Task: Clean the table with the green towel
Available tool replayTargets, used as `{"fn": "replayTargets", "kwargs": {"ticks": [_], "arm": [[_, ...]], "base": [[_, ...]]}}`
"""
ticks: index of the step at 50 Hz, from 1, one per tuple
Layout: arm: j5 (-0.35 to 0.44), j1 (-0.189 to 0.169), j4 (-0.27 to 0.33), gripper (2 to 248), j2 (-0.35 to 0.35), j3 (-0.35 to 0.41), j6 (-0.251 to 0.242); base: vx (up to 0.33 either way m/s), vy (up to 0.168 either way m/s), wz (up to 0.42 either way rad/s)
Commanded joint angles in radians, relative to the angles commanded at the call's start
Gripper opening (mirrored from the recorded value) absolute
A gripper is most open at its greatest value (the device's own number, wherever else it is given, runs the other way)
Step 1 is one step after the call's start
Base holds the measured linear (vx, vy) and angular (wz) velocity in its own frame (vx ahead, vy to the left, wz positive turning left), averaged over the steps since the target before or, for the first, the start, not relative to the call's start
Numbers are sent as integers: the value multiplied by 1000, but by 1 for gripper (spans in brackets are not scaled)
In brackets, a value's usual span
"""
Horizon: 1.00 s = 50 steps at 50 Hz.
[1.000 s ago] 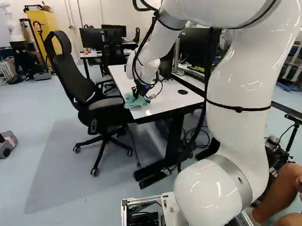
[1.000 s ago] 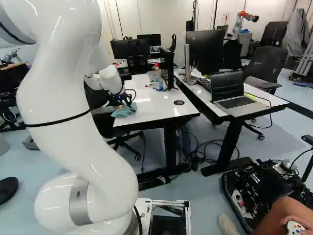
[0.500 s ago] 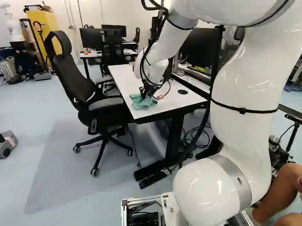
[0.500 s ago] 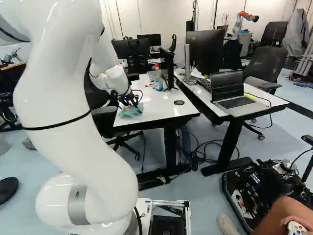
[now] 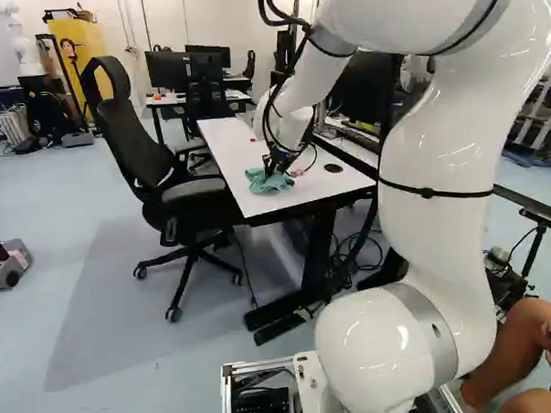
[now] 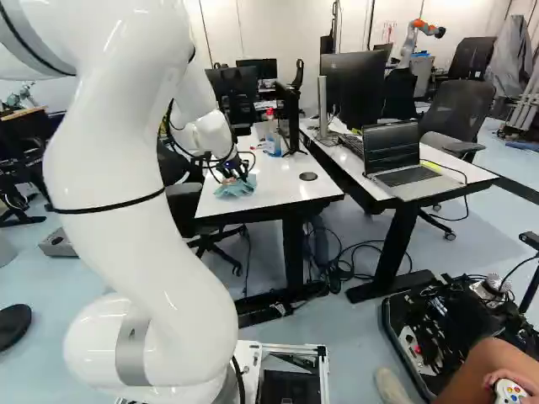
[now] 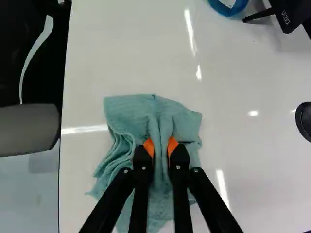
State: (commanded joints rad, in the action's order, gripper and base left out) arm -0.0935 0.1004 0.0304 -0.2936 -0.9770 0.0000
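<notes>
In the left base view my gripper [image 5: 277,162] is low over the white table [image 5: 225,143], at the green towel [image 5: 263,181]. The wrist view has the gripper [image 7: 161,148] with its orange pads pinching a raised fold of the towel [image 7: 131,114] from both sides. The rest of the cloth lies bunched and spread on the tabletop around the fingers. Part of it is hidden beneath the black finger links.
An office chair [image 5: 122,145] stands against the table's left side. A monitor [image 6: 290,114] and a bottle [image 6: 274,139] are farther back on the table; a laptop [image 6: 400,156] sits on the neighbouring desk. Another robot [image 6: 417,38] is in the background.
My arm has moved to the right across the table, and the towel has slid along with the gripper. The base has not moved.
</notes>
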Motion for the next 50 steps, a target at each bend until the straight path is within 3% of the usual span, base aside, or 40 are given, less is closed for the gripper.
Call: {"fn": "replayTargets", "kwargs": {"ticks": [21, 50], "arm": [[0, 3, 0, 50, -90, -112, 0], [0, 62, 0, 50, -184, -234, 0]], "base": [[0, 0, 0], [0, 0, 0]]}}
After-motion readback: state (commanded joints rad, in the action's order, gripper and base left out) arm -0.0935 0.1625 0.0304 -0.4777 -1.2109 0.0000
